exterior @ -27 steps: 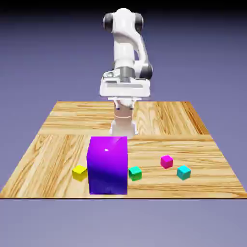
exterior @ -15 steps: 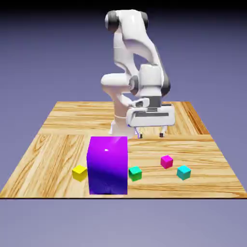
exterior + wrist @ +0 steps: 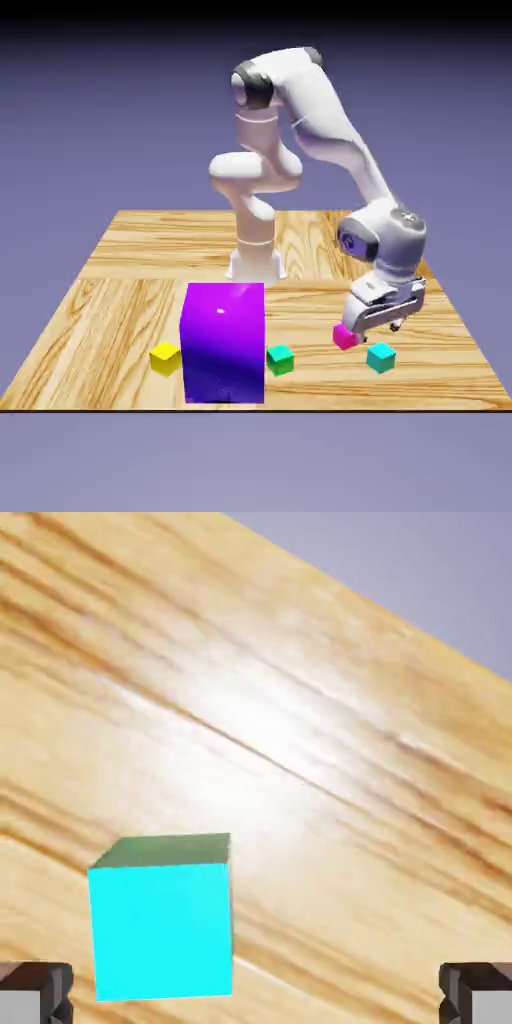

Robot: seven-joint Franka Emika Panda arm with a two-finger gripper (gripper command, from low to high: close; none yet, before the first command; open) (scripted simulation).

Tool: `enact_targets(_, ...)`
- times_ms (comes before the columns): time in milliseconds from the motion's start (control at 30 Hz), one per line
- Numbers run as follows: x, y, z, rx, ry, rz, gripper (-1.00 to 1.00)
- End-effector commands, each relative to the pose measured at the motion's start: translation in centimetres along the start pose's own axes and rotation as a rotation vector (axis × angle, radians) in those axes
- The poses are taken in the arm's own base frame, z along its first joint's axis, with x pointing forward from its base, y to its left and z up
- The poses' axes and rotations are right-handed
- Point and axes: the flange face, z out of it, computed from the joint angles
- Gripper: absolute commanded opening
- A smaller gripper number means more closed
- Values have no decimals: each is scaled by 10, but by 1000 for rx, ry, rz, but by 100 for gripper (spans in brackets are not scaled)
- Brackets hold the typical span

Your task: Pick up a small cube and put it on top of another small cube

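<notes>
From the yellow cube (image 3: 165, 358), big purple cube (image 3: 223, 342) and green cube (image 3: 280, 359), all unmoved, rightward, the arm has swung down over the pink cube (image 3: 345, 337), its gripper (image 3: 378, 325) spread wide and empty above the cyan cube (image 3: 380, 357), which sits flat near the table's (image 3: 100, 300) front edge, equal-sided.

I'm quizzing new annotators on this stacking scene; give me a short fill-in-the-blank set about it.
1. The gripper hovers above the ___ cube.
2. Its fingers are ___, holding nothing.
3. The yellow cube sits beside the big ___ cube.
4. In the exterior view, the green cube lies to the ___ of the pink cube.

Answers: cyan; open; purple; left
</notes>
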Motion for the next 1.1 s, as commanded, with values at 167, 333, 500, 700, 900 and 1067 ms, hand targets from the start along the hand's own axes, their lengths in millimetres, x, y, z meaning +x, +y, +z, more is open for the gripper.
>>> enact_targets(167,2,-2,70,0,0,0,0)
enact_targets(333,2,-1,19,1,0,1,-100)
enact_targets(500,71,55,-43,23,30,191,-100)
enact_targets(700,155,181,-113,112,51,534,-100)
enact_targets(900,190,354,-147,242,23,982,-100)
enact_targets(1067,166,491,-98,295,-74,1435,-100)
